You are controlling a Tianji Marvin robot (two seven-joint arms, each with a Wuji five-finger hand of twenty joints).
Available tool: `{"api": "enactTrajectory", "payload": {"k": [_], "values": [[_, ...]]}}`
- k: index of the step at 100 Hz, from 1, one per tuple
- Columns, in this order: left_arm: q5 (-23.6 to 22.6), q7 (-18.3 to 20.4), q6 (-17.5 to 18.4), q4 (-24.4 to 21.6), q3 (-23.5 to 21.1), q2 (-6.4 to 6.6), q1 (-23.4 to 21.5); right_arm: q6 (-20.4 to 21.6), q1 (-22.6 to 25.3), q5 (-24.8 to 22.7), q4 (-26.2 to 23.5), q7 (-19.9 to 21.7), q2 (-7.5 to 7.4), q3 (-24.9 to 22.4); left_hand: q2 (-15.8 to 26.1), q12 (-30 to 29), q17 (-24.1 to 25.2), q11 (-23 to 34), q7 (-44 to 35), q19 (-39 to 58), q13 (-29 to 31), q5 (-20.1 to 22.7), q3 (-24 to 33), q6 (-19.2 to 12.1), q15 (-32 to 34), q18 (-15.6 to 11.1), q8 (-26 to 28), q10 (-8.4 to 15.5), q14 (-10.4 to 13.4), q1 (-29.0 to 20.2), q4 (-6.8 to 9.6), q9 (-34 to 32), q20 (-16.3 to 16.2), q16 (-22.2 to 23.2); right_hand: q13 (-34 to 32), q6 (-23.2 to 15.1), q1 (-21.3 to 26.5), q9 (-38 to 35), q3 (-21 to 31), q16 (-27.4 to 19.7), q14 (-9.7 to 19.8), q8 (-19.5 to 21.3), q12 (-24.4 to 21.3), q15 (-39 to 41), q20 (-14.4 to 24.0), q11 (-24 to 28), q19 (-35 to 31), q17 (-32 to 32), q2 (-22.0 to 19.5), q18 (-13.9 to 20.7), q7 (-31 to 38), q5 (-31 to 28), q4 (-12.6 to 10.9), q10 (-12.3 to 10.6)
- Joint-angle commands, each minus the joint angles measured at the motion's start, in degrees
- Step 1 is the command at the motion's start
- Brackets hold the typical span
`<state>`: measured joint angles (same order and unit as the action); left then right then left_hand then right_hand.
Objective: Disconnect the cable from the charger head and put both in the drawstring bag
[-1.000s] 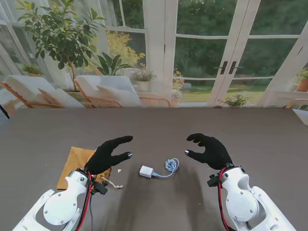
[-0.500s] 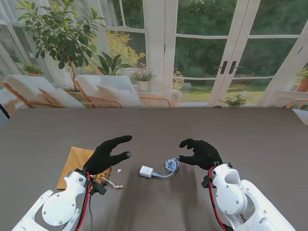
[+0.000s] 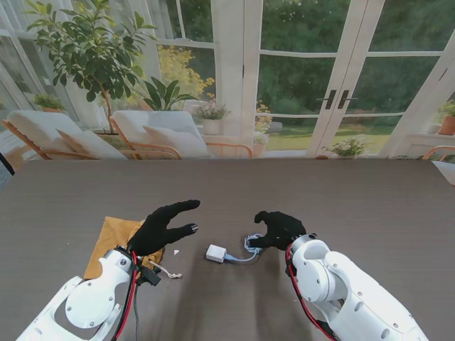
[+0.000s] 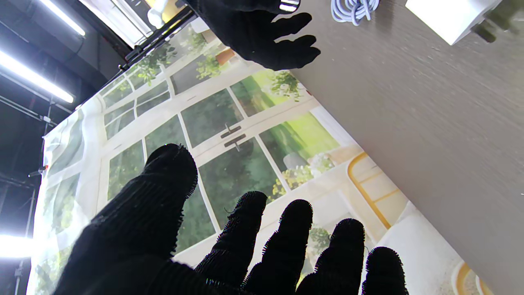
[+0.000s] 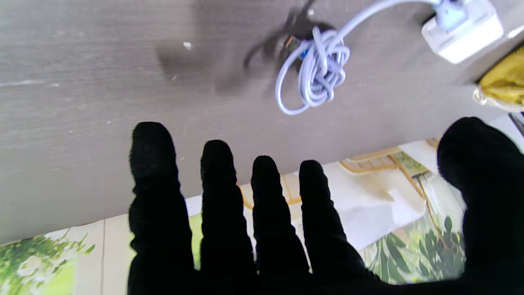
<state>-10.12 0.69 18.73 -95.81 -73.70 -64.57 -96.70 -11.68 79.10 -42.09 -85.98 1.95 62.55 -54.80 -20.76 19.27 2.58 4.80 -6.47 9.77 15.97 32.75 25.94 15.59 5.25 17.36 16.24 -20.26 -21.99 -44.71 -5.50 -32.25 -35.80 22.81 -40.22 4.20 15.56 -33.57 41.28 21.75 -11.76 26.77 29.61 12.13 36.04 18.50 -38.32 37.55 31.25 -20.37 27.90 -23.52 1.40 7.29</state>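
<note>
A white charger head (image 3: 215,253) (image 5: 462,30) (image 4: 448,18) lies on the dark table with a pale blue cable (image 3: 252,245) (image 5: 315,71) (image 4: 352,8) plugged into it, most of the cable bunched in a small coil. My right hand (image 3: 279,229) (image 5: 286,221) hovers just over the coil, fingers apart, holding nothing. My left hand (image 3: 162,226) (image 4: 229,246) is open, to the left of the charger head, over the edge of the tan drawstring bag (image 3: 114,245) (image 5: 503,82), which lies flat. The bag's cord (image 3: 165,270) trails toward the charger.
The table (image 3: 370,206) is dark wood grain. A printed backdrop of windows and plants (image 3: 234,78) stands along its far edge. A small white speck (image 3: 175,251) lies between bag and charger.
My right hand has moved left and nearer to the cable coil, now right over it. The left hand, charger and bag have stayed put.
</note>
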Motion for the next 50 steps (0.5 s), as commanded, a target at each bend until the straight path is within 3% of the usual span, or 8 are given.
{"api": "enactTrajectory", "payload": {"k": [1, 21, 50], "values": [[0.0, 0.9, -0.4, -0.5, -0.3, -0.12, -0.5, -0.8, -1.2, -0.7, 0.8, 1.6, 0.12, 1.6, 1.9, -0.4, 1.2, -0.5, 0.8, -1.1, -1.4, -0.8, -1.1, -0.1, -0.7, -2.7, -0.4, 0.0, 1.1, -0.6, 1.09, 1.3, 0.2, -0.4, 2.6, 2.1, -2.6, 2.7, 2.9, -0.7, 0.8, -0.4, -0.6, -0.4, 2.0, 0.3, 1.4, -20.6, 2.4, 1.6, 0.3, 2.4, 0.7, 2.0], [0.4, 1.3, -1.0, -0.6, -0.7, -0.06, -1.0, -4.8, -4.9, -3.0, 2.0, 5.7, -0.56, 6.7, 2.0, -0.4, 1.2, -0.5, 0.9, -1.1, -1.4, -0.8, -1.1, -0.2, -0.7, -2.7, -0.4, -0.1, 1.1, -0.8, 1.14, 1.4, 0.1, -0.3, -2.2, 5.4, -2.1, 2.4, 3.1, 2.0, 1.3, -1.2, 0.4, 5.3, 4.0, 4.0, -5.3, -15.9, 2.9, 3.7, 2.4, 3.5, 0.8, 1.6], [0.1, 1.0, -1.3, -2.0, -1.4, -0.08, -2.2, -7.3, -7.9, -4.0, 4.6, 6.3, -0.56, 10.5, 2.2, -0.4, 1.4, -0.4, 0.7, -1.2, -1.3, -0.4, -1.3, 0.0, -0.7, -2.7, -0.3, -0.3, 0.9, -0.8, 1.15, 1.1, 0.1, -0.3, -2.3, 4.9, -1.9, 2.3, 2.9, 2.7, 1.4, -1.2, 0.7, 7.9, 3.1, 5.5, -10.7, -16.1, 2.4, 4.7, 4.4, 5.2, 0.7, 1.8]]}}
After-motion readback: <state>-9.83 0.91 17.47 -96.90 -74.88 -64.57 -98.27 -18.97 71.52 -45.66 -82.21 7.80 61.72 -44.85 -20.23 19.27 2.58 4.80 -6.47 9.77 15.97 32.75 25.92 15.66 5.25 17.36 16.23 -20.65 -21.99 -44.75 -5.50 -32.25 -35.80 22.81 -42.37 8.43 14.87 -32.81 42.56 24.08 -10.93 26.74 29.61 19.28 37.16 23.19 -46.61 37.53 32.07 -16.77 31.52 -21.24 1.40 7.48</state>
